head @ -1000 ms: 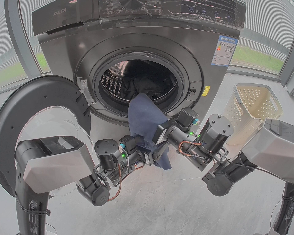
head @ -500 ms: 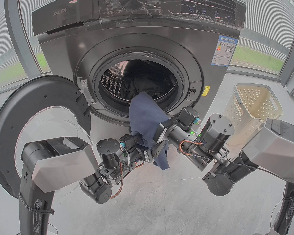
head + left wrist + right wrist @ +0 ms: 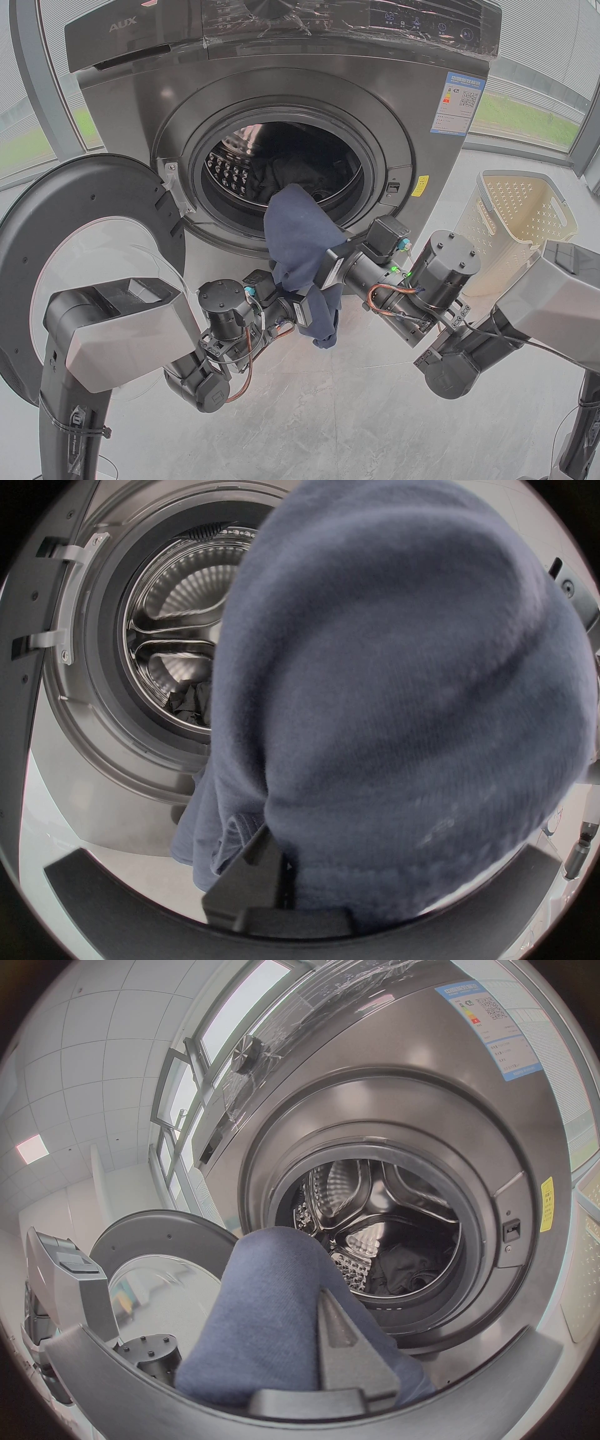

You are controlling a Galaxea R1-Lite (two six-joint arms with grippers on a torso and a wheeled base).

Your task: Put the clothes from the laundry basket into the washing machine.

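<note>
- Navy garment (image 3: pixel 299 228): clamped in my left tool (image 3: pixel 307 312) and right tool (image 3: pixel 330 269), draped over both, its top just ahead at the washing machine (image 3: pixel 400 112) mouth.
- Handling, as I judge it: I lift the hanging tail clear, then push deep.

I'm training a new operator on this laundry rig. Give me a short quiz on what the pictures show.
1. True or false: the washing machine has its door open.
2. The laundry basket stands: A on the robot's left; B on the robot's right; C on top of the washing machine.
3. What colour is the garment draped at the washing machine's mouth?
Key: 1 true; 2 B; 3 dark blue.
</note>
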